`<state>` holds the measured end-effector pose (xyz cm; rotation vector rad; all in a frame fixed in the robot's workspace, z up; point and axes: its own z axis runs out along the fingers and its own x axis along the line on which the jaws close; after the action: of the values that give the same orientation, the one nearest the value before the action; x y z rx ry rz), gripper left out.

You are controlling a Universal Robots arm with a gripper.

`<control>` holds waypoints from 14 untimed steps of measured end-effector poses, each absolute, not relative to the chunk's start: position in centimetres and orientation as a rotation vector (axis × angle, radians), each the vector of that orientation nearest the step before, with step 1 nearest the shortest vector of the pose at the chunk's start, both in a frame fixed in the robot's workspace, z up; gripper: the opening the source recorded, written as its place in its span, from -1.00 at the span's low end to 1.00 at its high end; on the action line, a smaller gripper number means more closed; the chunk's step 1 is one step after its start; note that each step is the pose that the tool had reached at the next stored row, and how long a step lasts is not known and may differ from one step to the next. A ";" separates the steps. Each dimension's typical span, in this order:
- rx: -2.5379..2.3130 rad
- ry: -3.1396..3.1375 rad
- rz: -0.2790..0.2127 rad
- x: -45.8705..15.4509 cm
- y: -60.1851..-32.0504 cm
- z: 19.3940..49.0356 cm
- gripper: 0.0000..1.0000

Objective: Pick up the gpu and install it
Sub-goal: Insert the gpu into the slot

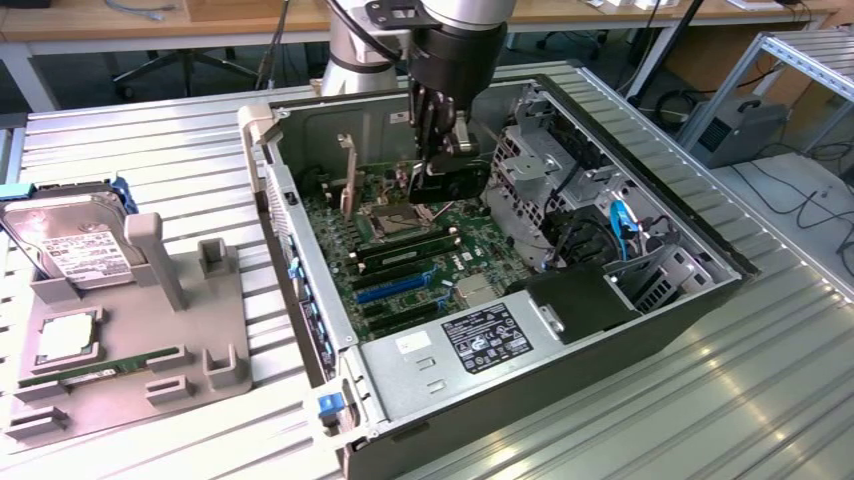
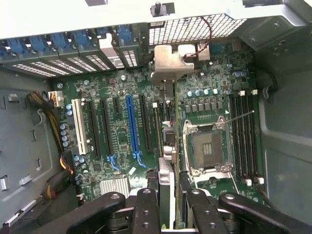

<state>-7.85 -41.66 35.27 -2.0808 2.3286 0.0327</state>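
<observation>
While the gpu [image 1: 447, 182] is held edge-on inside the open computer case [image 1: 667, 300], the gripper [image 2: 166, 204] is seen partly closed, its fingers [image 2: 146, 209] clamped on the card's upper edge. The card is suspended above the motherboard [image 2: 204, 97], beside the CPU socket [image 2: 207, 146], with its metal bracket [image 2: 168, 66] toward the rear slot wall. It is judged that the card edge should be kept parallel to the blue expansion slot [image 2: 130, 124] and lowered squarely.
</observation>
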 end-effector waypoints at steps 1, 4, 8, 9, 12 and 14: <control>-2.086 2.324 0.033 -7.8 -41.7 35.3 -0.47; -2.101 2.311 0.033 -7.8 -41.7 35.3 -0.47; -2.123 2.291 0.033 -7.8 -41.7 35.3 -0.47; -2.128 2.286 0.033 -7.8 -41.7 35.3 -0.47; -2.142 2.273 0.033 -7.8 -41.7 35.3 -0.47; -2.151 2.265 0.034 -7.8 -41.7 35.3 -0.47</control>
<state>-7.84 -41.66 35.27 -2.1514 2.2646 0.0336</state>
